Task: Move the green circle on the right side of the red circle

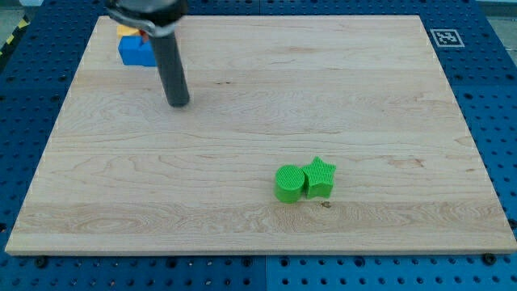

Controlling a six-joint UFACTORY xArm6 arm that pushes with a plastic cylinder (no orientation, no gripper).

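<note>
Near the view's top left, my tip stands well apart from the green circle; no claw is fitted.

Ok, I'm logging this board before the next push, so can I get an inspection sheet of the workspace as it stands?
Surface: wooden board, lying flat on a blue perforated base.
Job's things: green circle toward the view's bottom, right of centre; its right side touches the green star. No red circle seen.
Clutter: blue block at the view's top left, with a yellow block and a sliver of red partly hidden behind the rod.
Grippers: none fitted; my tip sits at the view's upper left, just right of the blue block, far from both green blocks.
Cables: nothing seen.
Surroundings: a printed marker tag at the top right.
</note>
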